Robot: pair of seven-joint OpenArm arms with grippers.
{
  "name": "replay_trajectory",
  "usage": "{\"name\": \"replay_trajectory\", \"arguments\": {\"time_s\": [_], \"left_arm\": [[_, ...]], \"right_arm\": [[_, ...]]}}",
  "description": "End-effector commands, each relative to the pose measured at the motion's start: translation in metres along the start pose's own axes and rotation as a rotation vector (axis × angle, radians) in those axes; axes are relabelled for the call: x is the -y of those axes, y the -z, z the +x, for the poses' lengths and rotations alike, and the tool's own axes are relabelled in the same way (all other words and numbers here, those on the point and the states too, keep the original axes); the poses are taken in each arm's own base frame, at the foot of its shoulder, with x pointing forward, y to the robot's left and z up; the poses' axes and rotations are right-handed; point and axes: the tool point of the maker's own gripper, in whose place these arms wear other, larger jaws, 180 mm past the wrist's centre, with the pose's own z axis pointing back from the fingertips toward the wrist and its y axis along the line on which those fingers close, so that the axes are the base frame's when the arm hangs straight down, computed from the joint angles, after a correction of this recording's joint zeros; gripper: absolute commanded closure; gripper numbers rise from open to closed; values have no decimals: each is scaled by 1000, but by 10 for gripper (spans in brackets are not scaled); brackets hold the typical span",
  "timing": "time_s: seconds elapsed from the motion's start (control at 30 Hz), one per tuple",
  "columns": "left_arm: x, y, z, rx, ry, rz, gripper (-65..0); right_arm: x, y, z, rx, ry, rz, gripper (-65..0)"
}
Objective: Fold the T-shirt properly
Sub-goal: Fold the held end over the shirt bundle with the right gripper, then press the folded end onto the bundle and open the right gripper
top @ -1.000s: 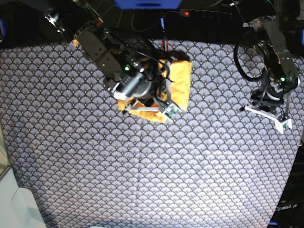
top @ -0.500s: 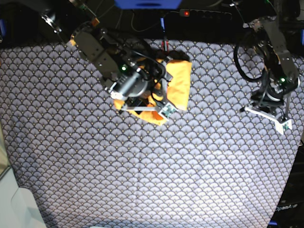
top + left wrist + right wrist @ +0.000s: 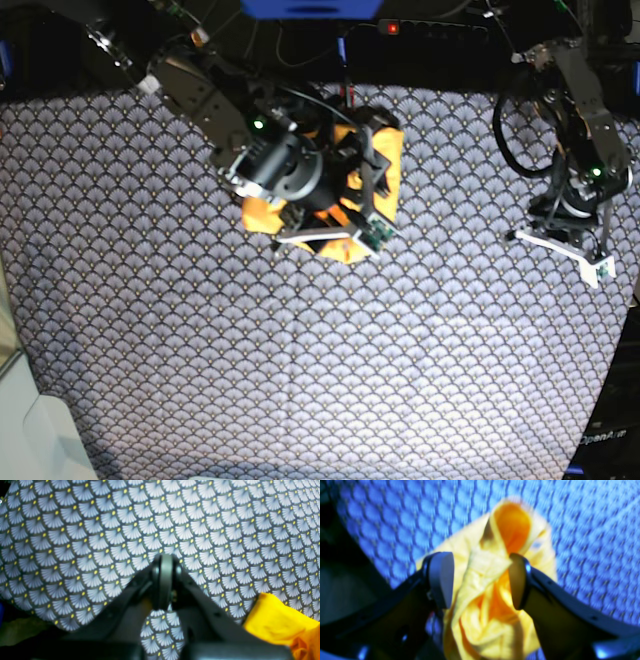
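The T-shirt [image 3: 385, 170] lies bunched in a small yellow-orange heap on the far middle of the scallop-patterned tablecloth [image 3: 300, 350]. The right gripper [image 3: 480, 580] hangs directly over it, jaws spread wide apart, with crumpled folds of fabric rising between the two pads but not pinched. The left gripper [image 3: 163, 580] sits well apart at the right side, jaws pressed together on nothing, above bare cloth.
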Motion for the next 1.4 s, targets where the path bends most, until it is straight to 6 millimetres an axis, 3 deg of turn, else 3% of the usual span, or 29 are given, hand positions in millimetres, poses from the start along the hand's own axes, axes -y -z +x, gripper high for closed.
{"name": "replay_trajectory", "arguments": {"time_s": [0.0, 0.13, 0.37, 0.53, 0.67, 0.8, 0.93, 1.23, 1.37], "left_arm": [[1, -4, 14, 48, 4, -2, 0], [-1, -4, 13, 47, 6, 1, 0], [-2, -3, 12, 43, 8, 4, 0], [-1, -3, 12, 42, 7, 3, 0], [-6, -4, 15, 49, 16, 13, 0], [-14, -6, 21, 60, 36, 33, 0], [-21, -8, 30, 76, 55, 53, 0], [-37, -12, 35, 90, 47, 90, 0], [-50, -15, 39, 101, 16, 113, 0]], "right_arm": [[1, -4, 15, 66, -11, -2, -355], [13, -7, 27, 155, 32, -30, -356], [65, -21, 45, 290, 127, -152, -355], [108, -29, 32, 285, 202, -254, -348], [128, -36, 11, 252, 250, -311, -249], [117, -31, -16, 198, 294, -296, -97], [90, -23, -36, 154, 344, -242, 0], [54, -13, -43, 132, 405, -168, 0], [22, -6, -33, 132, 349, -83, 0]]}}
